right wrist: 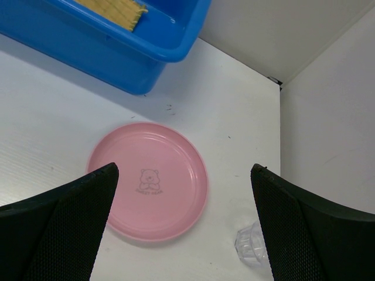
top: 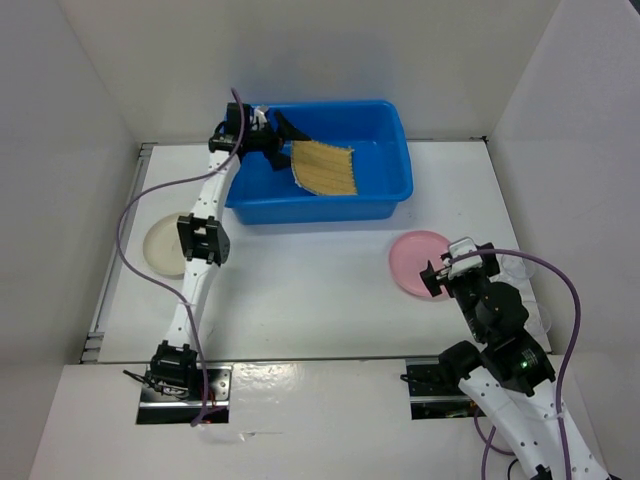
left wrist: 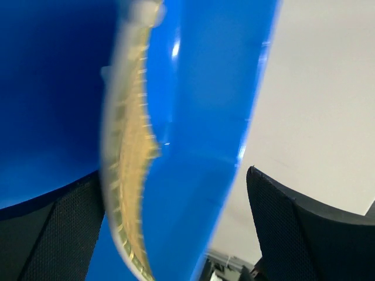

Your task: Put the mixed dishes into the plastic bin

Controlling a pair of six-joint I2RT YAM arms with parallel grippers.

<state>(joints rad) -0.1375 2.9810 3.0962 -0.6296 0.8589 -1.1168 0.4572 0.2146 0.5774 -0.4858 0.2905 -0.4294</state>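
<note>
The tan woven mat [top: 325, 168] lies tilted inside the blue plastic bin [top: 395, 150], its left edge raised. My left gripper [top: 278, 138] is over the bin's left part, next to that edge. In the left wrist view the mat's edge [left wrist: 132, 152] runs beside my left finger [left wrist: 47, 234]; the jaws stand wide apart and hold nothing. The pink plate [top: 420, 262] lies on the table below my open right gripper [top: 452, 265] and shows between its fingers [right wrist: 149, 178]. The clear cup [right wrist: 252, 246] stands right of the plate. The cream plate [top: 163, 245] lies at the left, partly behind my left arm.
White walls close the table at the back and both sides. The bin's near right corner [right wrist: 170, 47] is just beyond the pink plate. A purple cable [top: 130, 215] loops beside the left arm.
</note>
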